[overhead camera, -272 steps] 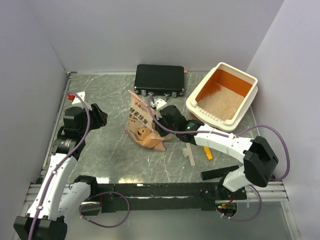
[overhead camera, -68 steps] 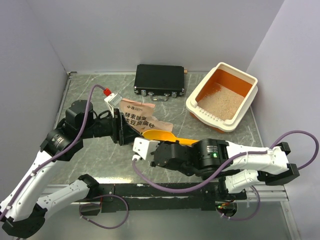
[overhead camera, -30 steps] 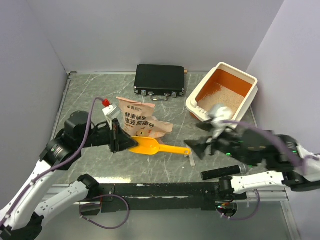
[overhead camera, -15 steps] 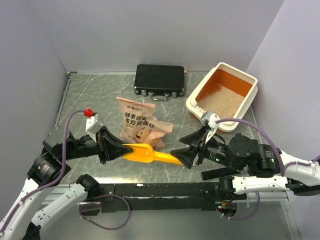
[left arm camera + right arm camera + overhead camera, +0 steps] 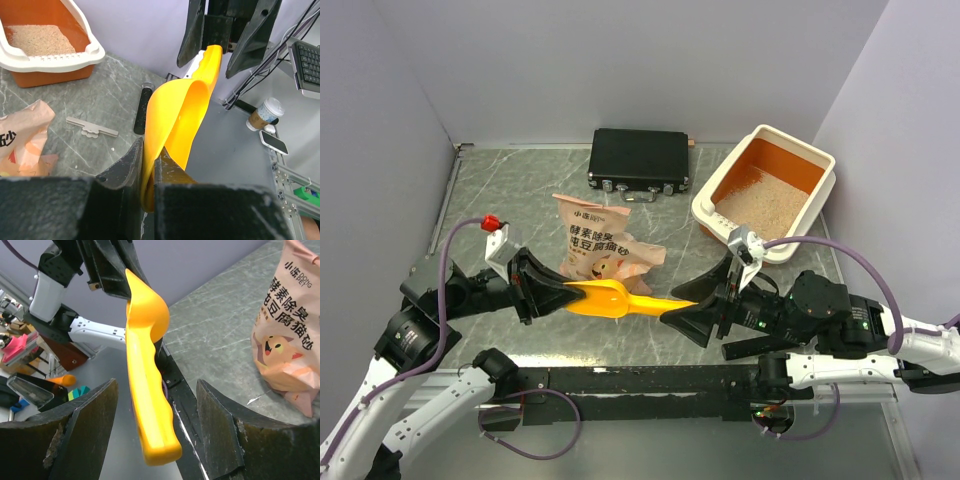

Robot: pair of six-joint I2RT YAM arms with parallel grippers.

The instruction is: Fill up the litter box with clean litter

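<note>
Squeezing the scoop [image 5: 610, 297] by its bowl with the left gripper [image 5: 565, 293], up above the counter [image 5: 510, 190]. Holding the right gripper [image 5: 692, 305] wide open around the handle, not touching. Back right on the counter: the litter box [image 5: 775, 250], with sandy litter [image 5: 765, 207] inside.

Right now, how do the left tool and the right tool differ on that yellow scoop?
The left tool is shut on the bowl rim of the scoop; the right tool stands open, fingers either side of the handle with gaps showing. So the left tool holds the scoop, the right tool does not yet. Both are black and face each other along it.
</note>
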